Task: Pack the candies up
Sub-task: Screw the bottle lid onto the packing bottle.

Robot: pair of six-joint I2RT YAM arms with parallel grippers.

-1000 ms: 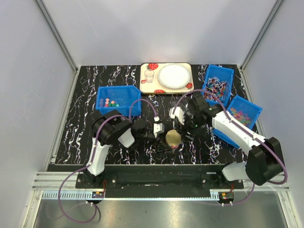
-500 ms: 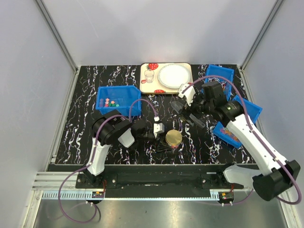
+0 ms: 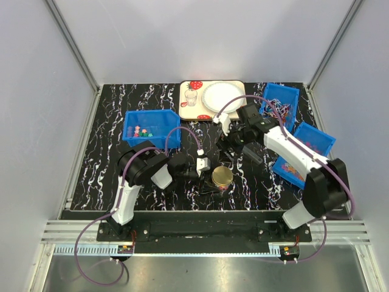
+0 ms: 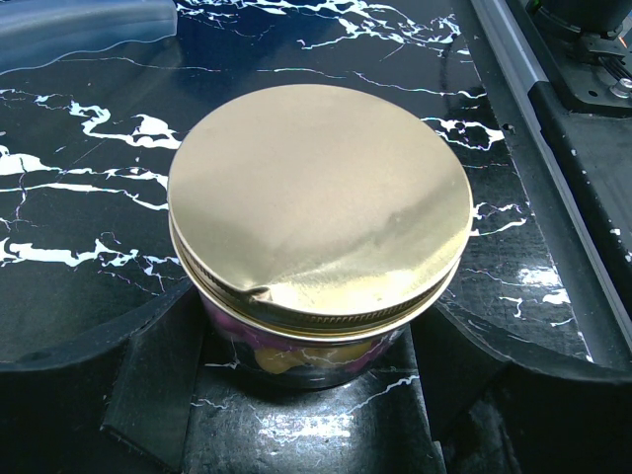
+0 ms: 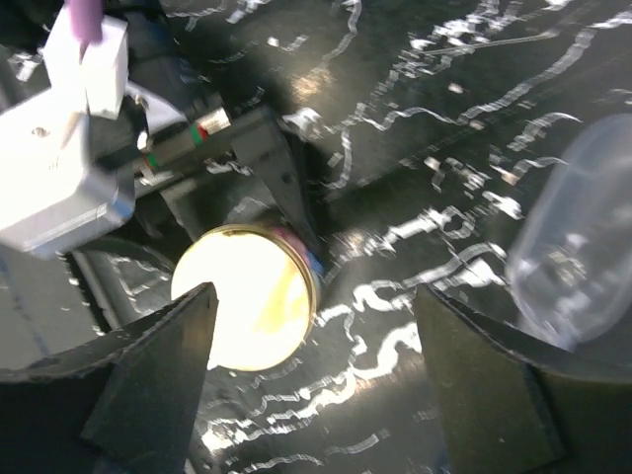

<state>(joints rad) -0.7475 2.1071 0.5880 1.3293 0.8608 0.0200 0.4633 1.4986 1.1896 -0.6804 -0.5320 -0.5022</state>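
My left hand [image 4: 306, 341] is pinching the glass jar [image 4: 296, 346] low down, one finger against each side of its base as far as my wrist view shows. The jar stands upright on the black marbled tabletop [image 3: 109, 152]. The gold lid [image 4: 316, 202] sits flat on it and covers the mouth, with a small crease in its near edge. I cannot tell from here whether the lid is screwed tight or only resting there. Through the glass under the lid I can make out pink and yellow sweets, so some of the candies [image 4: 281, 357] are already inside.

My right hand [image 5: 314, 296] hangs above the jar and a little behind it. Its fingers are spread wide, it holds nothing, and it touches neither the lid nor my left hand.

Away to my left, a few more bright candies lie in the near corner of a blue bin [image 3: 152, 112], well apart from the jar.

I judge the filling to be largely done, with the job now at the closing stage. What seems left is to make sure the lid is tight. If the bin's candies are meant to go in too, the lid would have to come off first.
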